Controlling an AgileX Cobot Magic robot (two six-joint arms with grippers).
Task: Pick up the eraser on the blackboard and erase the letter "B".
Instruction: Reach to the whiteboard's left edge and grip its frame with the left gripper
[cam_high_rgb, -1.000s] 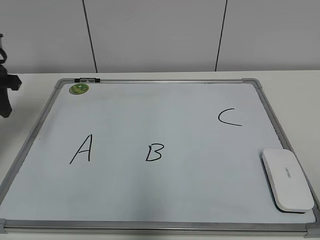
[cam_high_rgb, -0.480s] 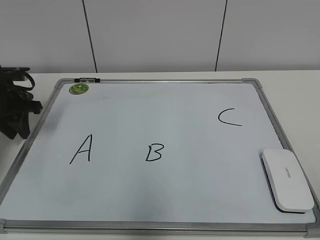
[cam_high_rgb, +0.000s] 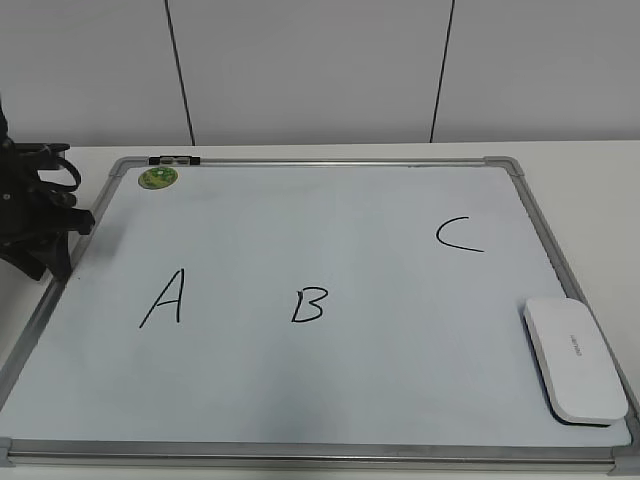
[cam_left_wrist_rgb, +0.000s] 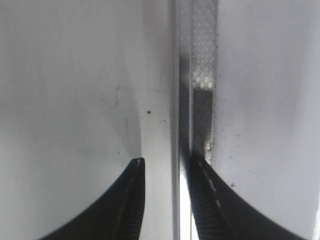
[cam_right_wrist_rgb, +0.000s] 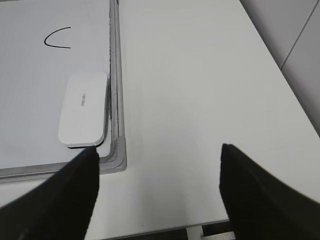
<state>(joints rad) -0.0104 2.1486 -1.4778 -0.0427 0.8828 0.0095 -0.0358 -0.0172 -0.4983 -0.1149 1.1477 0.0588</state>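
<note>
Nearest in the exterior view is the blackboard's (cam_high_rgb: 320, 455) bottom frame rail, and just above it at the lower right corner sits the eraser (cam_high_rgb: 574, 360), flat on the board and right beside the right-hand frame. A bit further in, the letter "B" (cam_high_rgb: 308, 305) is roughly mid-board, with the A (cam_high_rgb: 165, 298) to its left and the C (cam_high_rgb: 458, 235) further back on the right — eraser and B are well apart. At the far left corner there's the green sticker (cam_high_rgb: 158, 178), and the left gripper (cam_high_rgb: 45, 240) hangs over the board's left edge as a dark lump; can't read its opening from there. The left wrist view settles it: the left gripper (cam_left_wrist_rgb: 165, 175) has only a narrow gap between its fingertips, straddling the silver frame strip (cam_left_wrist_rgb: 197, 75), nothing held. The right arm is nowhere in the exterior view, but the right wrist view has the right gripper (cam_right_wrist_rgb: 157, 155) spread wide and empty over bare table (cam_right_wrist_rgb: 200, 75), off the board's corner, with the eraser (cam_right_wrist_rgb: 83, 108) beyond its left finger (cam_right_wrist_rgb: 65, 195). The eraser's lettering is too small to read.
</note>
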